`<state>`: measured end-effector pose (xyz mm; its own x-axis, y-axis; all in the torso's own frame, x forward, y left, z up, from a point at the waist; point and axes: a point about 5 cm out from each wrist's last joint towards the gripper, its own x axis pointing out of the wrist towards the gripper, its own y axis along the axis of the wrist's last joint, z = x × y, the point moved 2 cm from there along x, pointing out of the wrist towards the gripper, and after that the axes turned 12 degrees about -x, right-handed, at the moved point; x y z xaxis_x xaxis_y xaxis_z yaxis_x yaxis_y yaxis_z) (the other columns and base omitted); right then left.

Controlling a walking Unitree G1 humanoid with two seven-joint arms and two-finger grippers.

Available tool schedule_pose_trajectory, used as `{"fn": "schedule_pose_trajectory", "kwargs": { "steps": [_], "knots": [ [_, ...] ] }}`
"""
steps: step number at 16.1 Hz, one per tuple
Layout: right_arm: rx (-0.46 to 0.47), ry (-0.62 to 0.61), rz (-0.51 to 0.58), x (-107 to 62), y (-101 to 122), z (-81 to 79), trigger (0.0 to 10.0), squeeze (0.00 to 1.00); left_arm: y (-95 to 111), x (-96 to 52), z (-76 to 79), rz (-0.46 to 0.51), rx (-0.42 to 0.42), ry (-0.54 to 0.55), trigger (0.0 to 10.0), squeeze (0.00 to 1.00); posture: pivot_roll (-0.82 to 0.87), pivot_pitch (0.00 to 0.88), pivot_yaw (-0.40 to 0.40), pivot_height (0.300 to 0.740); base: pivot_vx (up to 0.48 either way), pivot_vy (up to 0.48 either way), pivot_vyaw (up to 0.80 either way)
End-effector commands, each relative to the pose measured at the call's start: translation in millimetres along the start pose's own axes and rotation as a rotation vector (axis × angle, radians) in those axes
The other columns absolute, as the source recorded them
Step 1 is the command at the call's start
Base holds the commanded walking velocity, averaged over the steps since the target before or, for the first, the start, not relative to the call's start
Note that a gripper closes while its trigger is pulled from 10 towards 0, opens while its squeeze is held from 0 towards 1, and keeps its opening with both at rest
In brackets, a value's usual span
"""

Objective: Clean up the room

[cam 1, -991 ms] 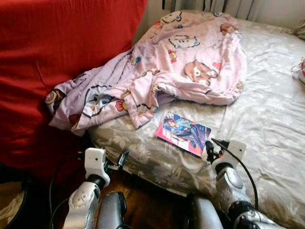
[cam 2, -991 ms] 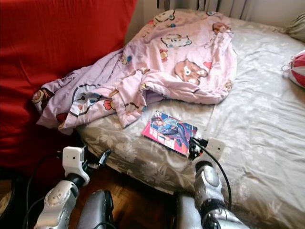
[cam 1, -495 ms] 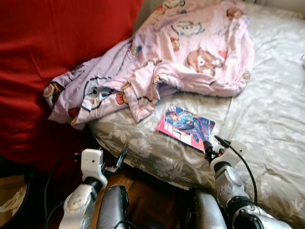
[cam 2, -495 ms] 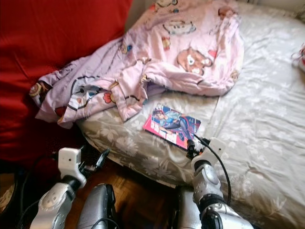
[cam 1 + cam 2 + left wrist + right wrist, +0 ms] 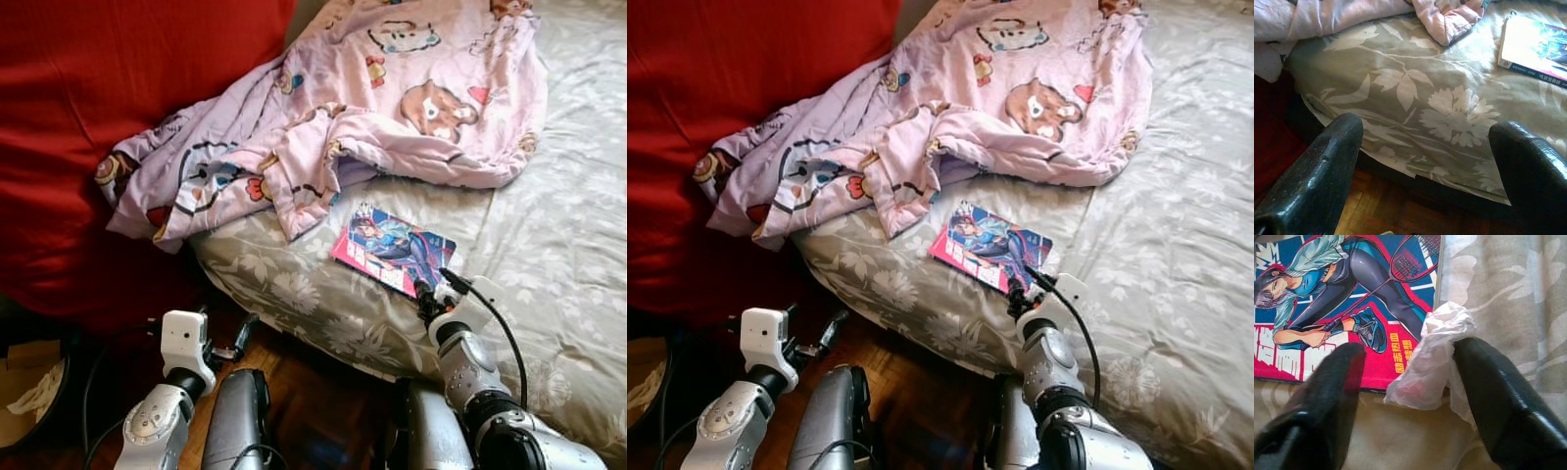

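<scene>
Grey floral bedding (image 5: 549, 245) covers the bed that fills the middle and right of the head views, with a dark wood floor (image 5: 294, 392) below its near edge. On the far left, a red fabric surface (image 5: 98, 117) rises beside the bed, and a dark bin with crumpled paper (image 5: 29, 392) sits low on the floor. The left gripper (image 5: 1425, 161) hangs over the floor just off the bed's corner, its two black fingers (image 5: 1317, 171) spread wide with nothing between them. A pink cartoon-print blanket (image 5: 372, 108) lies bunched across the head of the bed, one end spilling against the red fabric and a fold reaching toward the comic book (image 5: 394, 249). That book lies flat near the mattress edge, cover up, showing a figure with a racket. The right gripper (image 5: 1410, 377) rests at the book's near corner, fingers apart around a crumpled white tissue (image 5: 1432, 357) that lies on the bedding, touching the book's edge and one finger. To the right, the sheet stretches open and wrinkled.
</scene>
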<state>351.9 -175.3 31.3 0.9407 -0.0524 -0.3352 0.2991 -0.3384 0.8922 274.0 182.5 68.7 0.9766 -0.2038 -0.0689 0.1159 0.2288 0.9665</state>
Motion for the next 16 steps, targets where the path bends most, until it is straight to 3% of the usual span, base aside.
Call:
{"fn": "schedule_pose_trajectory", "kwargs": {
  "steps": [1, 5, 16],
  "knots": [
    [0.007, -0.012, -0.025, -1.3, -6, 0.8, 0.0, 0.00, -7, -5.4, -3.1, -0.036, -0.003, 0.006, 10.0, 0.00, 0.15, 0.261, 0.027, 0.582, 0.000, 0.000, 0.00],
    [-0.004, -0.028, -0.027, -3.7, -10, 6.6, 0.0, 0.00, -10, -7.5, -4.0, -0.051, -0.007, 0.012, 10.0, 0.00, 0.16, 0.255, 0.024, 0.582, 0.000, 0.000, 0.00],
    [-0.062, -0.001, -0.027, -4.0, -13, -0.1, 0.0, 0.00, -17, -2.1, -4.1, -0.074, -0.020, 0.017, 10.0, 0.00, 0.14, 0.222, 0.012, 0.582, 0.000, 0.000, 0.00]
  ]
}}
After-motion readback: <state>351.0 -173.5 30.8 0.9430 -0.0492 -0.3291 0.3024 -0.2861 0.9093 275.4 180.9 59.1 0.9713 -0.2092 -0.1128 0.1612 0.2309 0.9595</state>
